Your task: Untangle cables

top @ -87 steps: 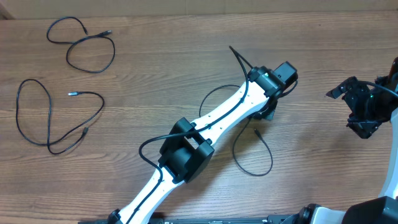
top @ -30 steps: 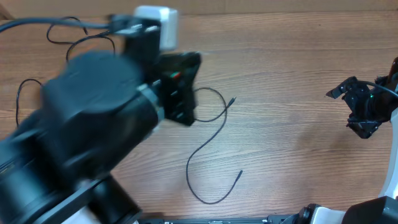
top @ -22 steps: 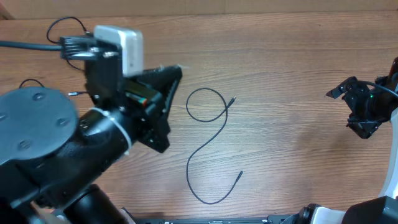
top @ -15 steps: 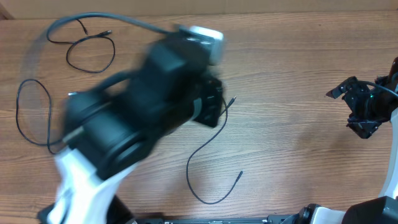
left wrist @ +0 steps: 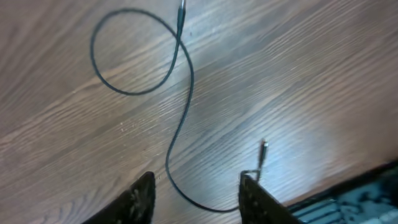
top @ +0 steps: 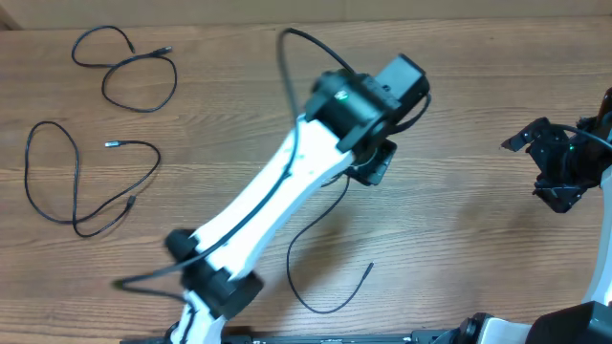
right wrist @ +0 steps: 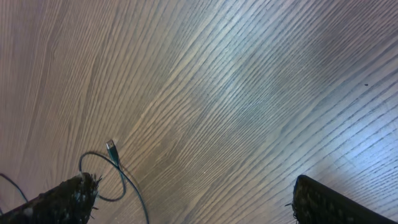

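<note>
On table (left wrist: 311, 74) | thin black cable (left wrist: 181, 124) | one loop, then S-curve

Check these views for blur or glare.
Overhead: sharp on the table and far-left cables, motion smear along the left arm's lower end. Left wrist: pale glare on the table right of the middle cable; fingers dark and soft. Right wrist: strong sheen across the table, fingers sharp.

Three cables (top: 290, 260), two robot arms (top: 277, 191), one table (top: 459, 115).
</note>
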Robot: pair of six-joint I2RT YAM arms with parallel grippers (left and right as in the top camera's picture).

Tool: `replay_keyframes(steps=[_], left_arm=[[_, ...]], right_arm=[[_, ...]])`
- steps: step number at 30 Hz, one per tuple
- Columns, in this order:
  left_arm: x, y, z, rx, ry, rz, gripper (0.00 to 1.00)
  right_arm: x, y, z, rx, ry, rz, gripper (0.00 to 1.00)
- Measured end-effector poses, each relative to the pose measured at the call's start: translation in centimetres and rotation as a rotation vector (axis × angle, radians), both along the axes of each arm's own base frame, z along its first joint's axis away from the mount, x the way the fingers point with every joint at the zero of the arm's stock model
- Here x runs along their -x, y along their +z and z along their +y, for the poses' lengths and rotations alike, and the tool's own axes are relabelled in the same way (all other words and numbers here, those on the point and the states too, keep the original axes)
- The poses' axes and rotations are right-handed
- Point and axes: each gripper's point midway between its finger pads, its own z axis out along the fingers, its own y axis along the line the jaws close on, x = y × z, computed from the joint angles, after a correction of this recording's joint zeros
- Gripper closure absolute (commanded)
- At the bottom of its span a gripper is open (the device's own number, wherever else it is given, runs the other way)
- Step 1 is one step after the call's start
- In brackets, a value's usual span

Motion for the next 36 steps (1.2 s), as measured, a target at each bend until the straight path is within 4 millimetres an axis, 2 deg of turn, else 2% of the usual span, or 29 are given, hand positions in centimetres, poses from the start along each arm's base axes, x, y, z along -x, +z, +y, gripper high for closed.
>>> replay_keyframes(steps=[1, 2, 4, 7, 14, 20, 28, 31, 36], left_arm=[[-0.2, -1.1, -0.2, -0.022, -0.008, 0.019, 0.35], [-0.4, -2.2, -0.4, -0.044, -0.015, 0.036, 0.22], [-0.8, -4.2, -0.5, -0.094, -0.029, 0.066, 0.18], [-1.2, -6.8, -0.3, -0.168, -0.031, 0.099, 0.17], [-1.6, -10.4, -0.2, -0.252, -0.036, 0.148, 0.18], [-2.0, -12.4, 0.3, -0.293, -0.059, 0.185, 0.19], [-3.9, -15.6, 3.8, -0.275, 0.043, 0.292, 0.27], [-4.2, -16.7, 4.1, -0.238, 0.071, 0.322, 0.31], [-3.0, -18.0, 3.1, -0.21, 0.064, 0.368, 0.33]], right_arm=[[0.0, 0.0, 0.0, 0.0, 0.0, 0.001, 0.0], [0.0, 0.0, 0.0, 0.0, 0.0, 0.0, 0.0], [0.0, 0.0, 0.0, 0.0, 0.0, 0.0, 0.0], [0.0, 0.0, 0.0, 0.0, 0.0, 0.0, 0.0], [0.0, 0.0, 0.0, 0.0, 0.0, 0.0, 0.0], [0.0, 0.0, 0.0, 0.0, 0.0, 0.0, 0.0], [0.0, 0.0, 0.0, -0.001, 0.0, 0.001, 0.0], [0.0, 0.0, 0.0, 0.0, 0.0, 0.0, 0.0], [0.0, 0.0, 0.0, -0.001, 0.0, 0.0, 0.0]])
